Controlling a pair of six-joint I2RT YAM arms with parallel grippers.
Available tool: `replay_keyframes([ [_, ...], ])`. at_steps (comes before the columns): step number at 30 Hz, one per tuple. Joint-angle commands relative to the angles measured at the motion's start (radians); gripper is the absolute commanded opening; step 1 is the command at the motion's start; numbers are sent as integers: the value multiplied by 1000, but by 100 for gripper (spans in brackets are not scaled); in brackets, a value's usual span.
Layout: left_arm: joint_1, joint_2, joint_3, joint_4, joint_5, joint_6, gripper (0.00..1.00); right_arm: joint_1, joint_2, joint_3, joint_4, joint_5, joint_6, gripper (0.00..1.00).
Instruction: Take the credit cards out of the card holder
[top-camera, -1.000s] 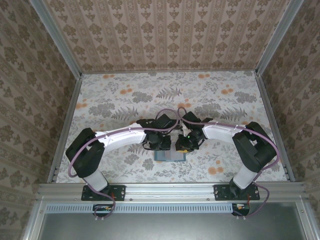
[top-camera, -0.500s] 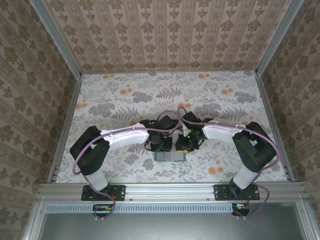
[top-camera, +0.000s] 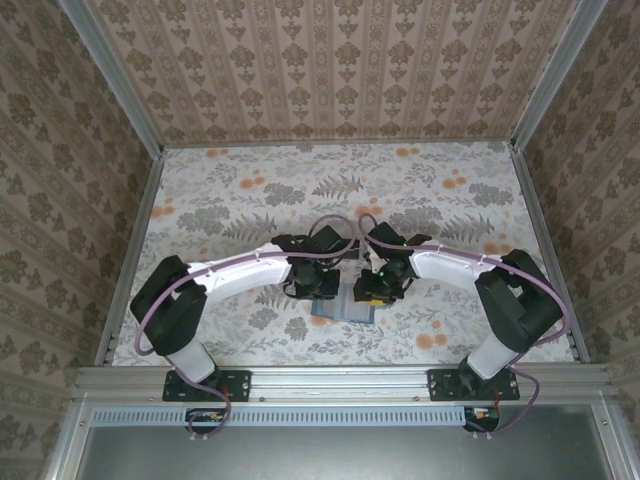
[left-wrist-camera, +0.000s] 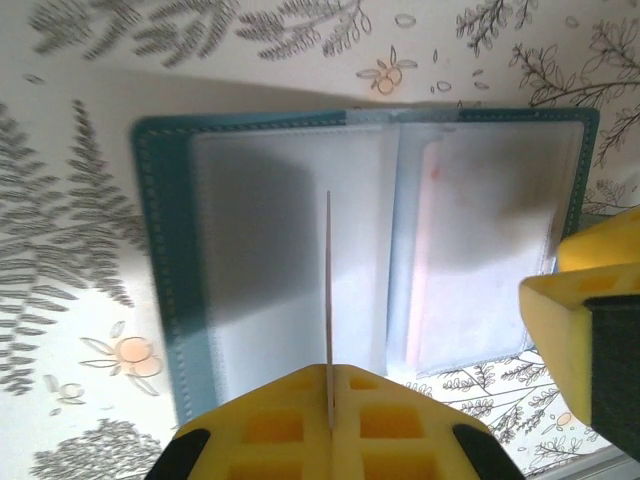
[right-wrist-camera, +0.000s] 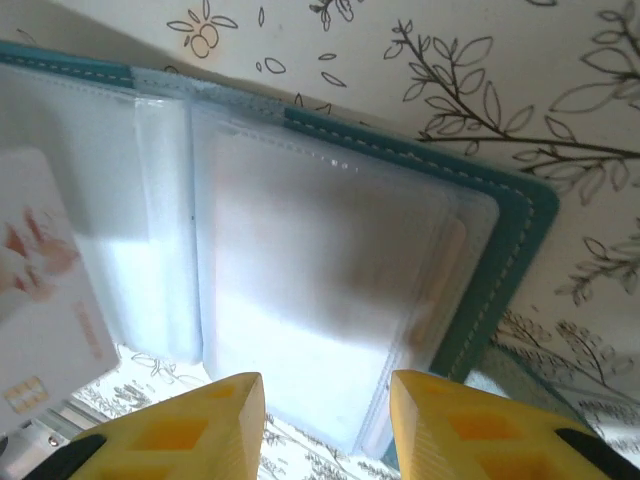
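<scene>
Holder (left-wrist-camera: 160, 250) lies open and flat on the table (left-wrist-camera: 60, 200), at centre near the front edge, between the two wrists in the top view (top-camera: 343, 312).

Left gripper (left-wrist-camera: 331, 385) is pressed together on a card (left-wrist-camera: 328, 280). We see it edge-on from the left wrist, standing out from the fingers over the holder's left page. From the right wrist the same card shows its pale face with pink print (right-wrist-camera: 40, 290). It looks free of the sleeve, but we can't tell if its far edge touches the plastic.

Right gripper (right-wrist-camera: 325, 395) is spread with nothing between the fingers, hovering at the near edge of the right page.

The relation that matters: a second card (left-wrist-camera: 445, 260), pinkish, sits inside the right page's clear sleeve. That puts it directly ahead of the right gripper and on the far side of the spine from the left one. Its long axis runs parallel to the spine. We can't make out which edge of the sleeve is the open one.

Our read: the right arm is nearer and free, while the left is occupied. So we'd have the left set its card down on the table clear of the holder, then the right work the second card out along its sleeve. The holder may slide with nothing pinning it.
</scene>
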Motion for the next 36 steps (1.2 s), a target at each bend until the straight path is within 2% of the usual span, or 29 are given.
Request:
replay_keyframes([
  [1, 24, -41, 46, -93, -27, 95, 0, -4, -53, 43, -74, 28, -21, 41],
  [5, 36, -45, 97, -149, -41, 238, 0, -18, -80, 51, -102, 32, -35, 41],
  [13, 37, 2, 242, -281, -40, 722, 0, -82, -137, 48, -165, 54, -78, 41],
  [17, 29, 17, 266, -292, -38, 969, 0, -109, -165, 45, -190, 63, -95, 41],
  [22, 72, 64, 321, -297, -47, 1237, 0, -134, -202, 37, -221, 74, -112, 41],
  [28, 120, 152, 470, -376, 52, 1476, 0, -157, -261, 17, -246, 87, -121, 41],
  [31, 124, 197, 538, -418, 40, 1590, 0, -169, -283, 10, -258, 92, -125, 41],
  [36, 155, 292, 702, -501, 8, 1688, 0, -175, -318, 7, -280, 99, -122, 41],
])
